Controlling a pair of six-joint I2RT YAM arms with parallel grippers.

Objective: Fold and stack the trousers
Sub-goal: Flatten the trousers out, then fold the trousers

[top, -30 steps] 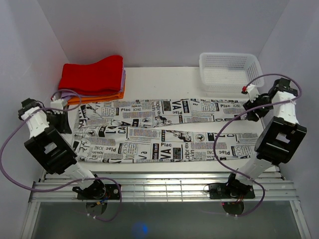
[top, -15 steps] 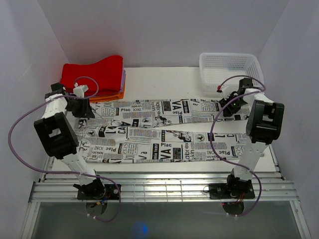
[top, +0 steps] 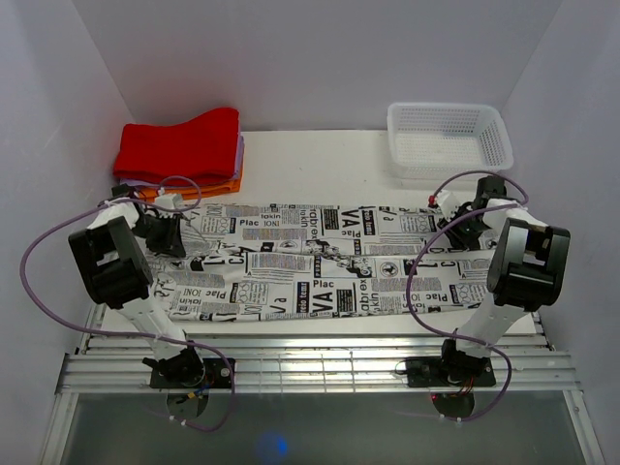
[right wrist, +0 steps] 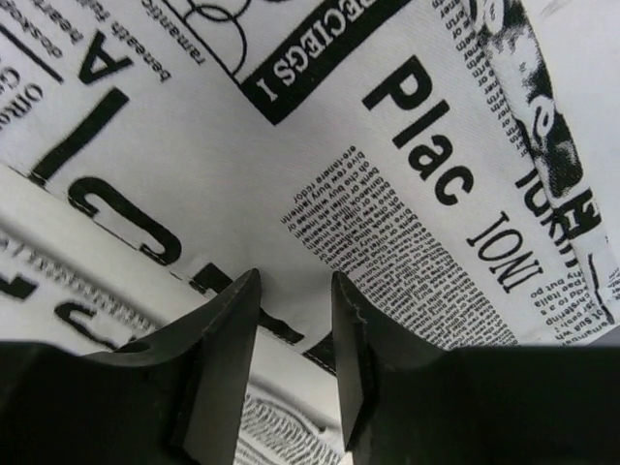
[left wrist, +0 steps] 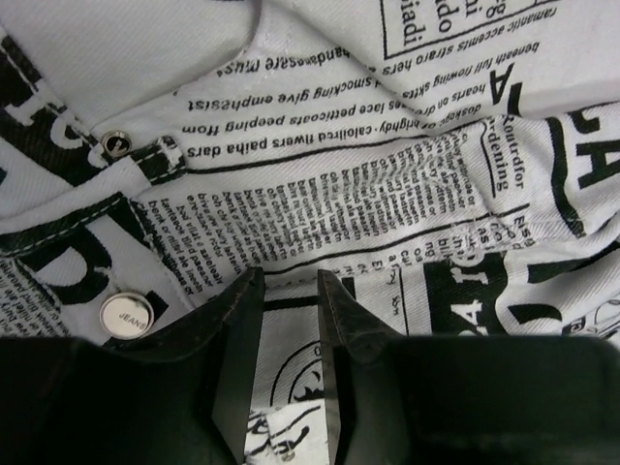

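Since the trousers (top: 310, 266) lie stretched from left to right across the table (top: 320, 170) as one long band, with one leg lying beside the other, I judge the lengthwise fold to be in hand. The folds across their length and the stacking are not yet done. In the overhead view the left gripper (top: 167, 232) sits on the waist end and the right gripper (top: 455, 225) on the hem end, both near where the two legs meet. The pile of red, purple and orange cloths (top: 179, 145) waits at the back left, and a white basket (top: 446, 107) stands at the back right. This view shows the whole layout but not the jaws.

From the left wrist, the left gripper (left wrist: 291, 276) has its jaws narrowed to a slim gap over a fold of the printed cloth (left wrist: 368, 194), beside a metal button (left wrist: 126, 312) (so this is indeed the waist). Whether it pinches the cloth, I cannot tell.

From the right wrist, the right gripper (right wrist: 295, 281) is likewise partly closed, straddling a cloth edge (right wrist: 339, 145). Whether it grips is equally unclear.
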